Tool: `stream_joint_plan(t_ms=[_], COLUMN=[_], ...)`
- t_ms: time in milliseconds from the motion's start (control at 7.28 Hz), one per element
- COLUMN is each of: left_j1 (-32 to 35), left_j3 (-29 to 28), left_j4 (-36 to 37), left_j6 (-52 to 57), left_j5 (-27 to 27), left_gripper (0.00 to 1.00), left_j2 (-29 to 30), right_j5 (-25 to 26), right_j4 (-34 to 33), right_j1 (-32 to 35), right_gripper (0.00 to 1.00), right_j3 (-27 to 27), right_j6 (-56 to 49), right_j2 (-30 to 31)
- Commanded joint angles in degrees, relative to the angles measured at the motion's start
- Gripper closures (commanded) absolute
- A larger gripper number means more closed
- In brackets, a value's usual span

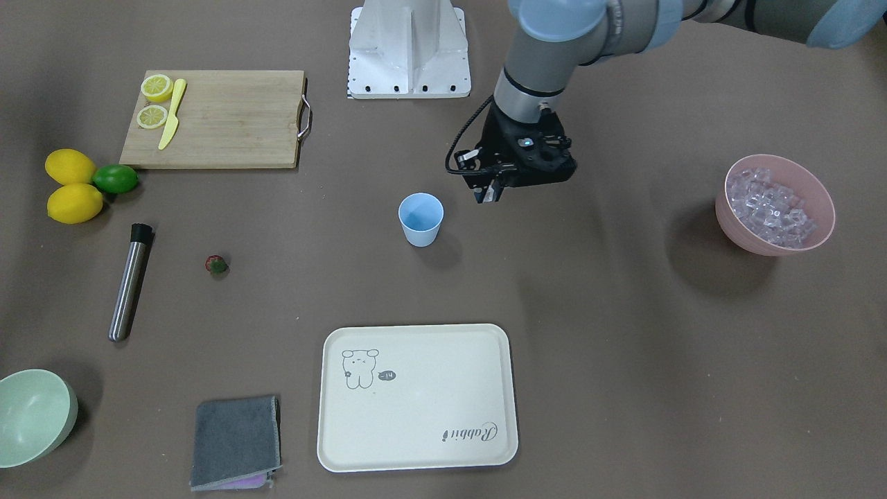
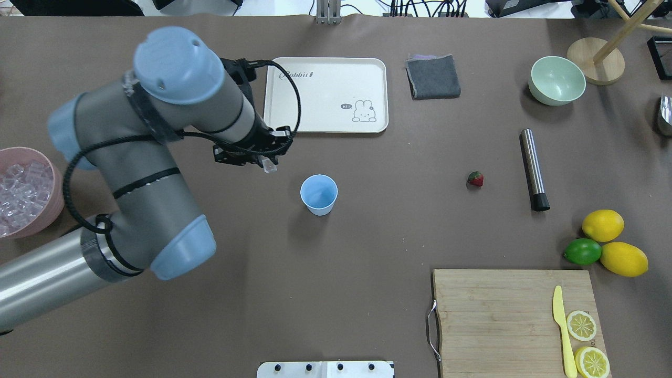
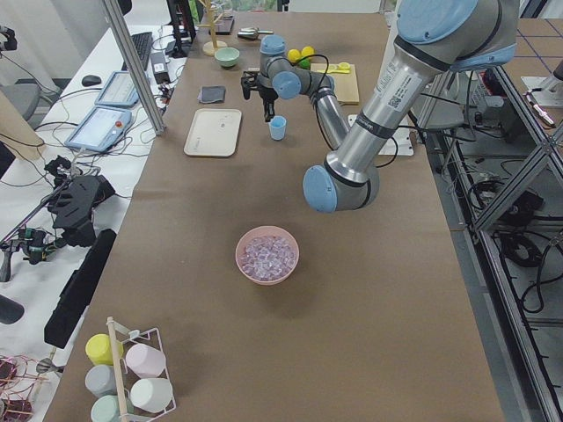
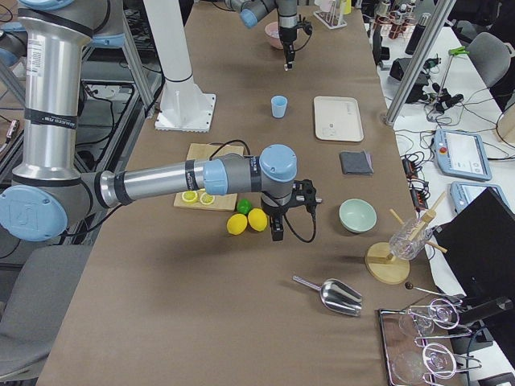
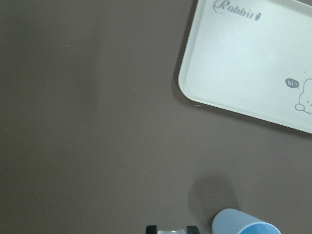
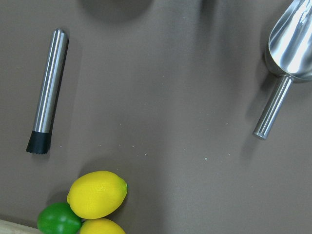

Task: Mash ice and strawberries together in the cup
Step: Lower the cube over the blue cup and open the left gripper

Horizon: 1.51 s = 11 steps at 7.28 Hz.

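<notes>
My left gripper (image 2: 268,164) pinches one ice cube (image 5: 170,230), fingers narrow; I judge it hard, slick, best squeezed across flat faces.

Overhead and front-facing views look steeply down on the table (image 2: 367,236) from opposite sides, sharing the cup (image 1: 420,218). Side views look along it; wrist views sit close.

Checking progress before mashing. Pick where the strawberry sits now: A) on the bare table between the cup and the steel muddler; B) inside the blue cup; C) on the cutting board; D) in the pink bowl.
A: the strawberry lies on the table between the cup and the muddler.
</notes>
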<state>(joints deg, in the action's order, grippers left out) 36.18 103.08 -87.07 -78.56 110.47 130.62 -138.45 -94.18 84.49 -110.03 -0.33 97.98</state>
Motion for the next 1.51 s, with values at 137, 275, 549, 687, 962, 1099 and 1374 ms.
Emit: stream_joint_plan(t_ms=[137,275,549,687,962,1099,1374], left_j1=[-4.36,-5.06,-5.77,-5.77,-5.77,-5.77,-6.56], left_j3=[-5.42,-6.30,-7.19,-8.15,-10.70,-10.88,-10.54], left_j4=[-4.58,-5.12,-5.65,-7.22,-11.44,-11.63,-11.89], left_j6=[-0.27,-0.27,-0.27,-0.19,-0.10,0.08,0.08], left_j5=[-3.42,-3.42,-3.42,-3.51,-3.51,-4.21,-6.50], left_gripper=[1.00,1.00,1.00,0.87,0.71,0.31,0.03], left_j2=[2.62,2.62,3.50,3.59,3.68,3.68,3.68], right_j5=[-0.42,-0.51,-0.42,-0.42,-0.42,-0.42,-0.42], right_j4=[-0.04,-0.04,-0.04,-0.04,-0.13,-0.13,-0.13], right_j1=[-0.38,-0.55,-1.26,-1.26,-1.26,-1.26,-1.26], right_gripper=[0.00,0.00,0.00,0.00,0.00,0.00,0.00], right_j3=[-2.37,-2.46,-3.08,-2.99,-2.99,-2.99,-2.99], right_j6=[0.24,0.24,0.24,0.24,0.24,0.24,0.24], right_j2=[-0.07,-0.07,-0.07,0.11,0.11,0.28,0.37])
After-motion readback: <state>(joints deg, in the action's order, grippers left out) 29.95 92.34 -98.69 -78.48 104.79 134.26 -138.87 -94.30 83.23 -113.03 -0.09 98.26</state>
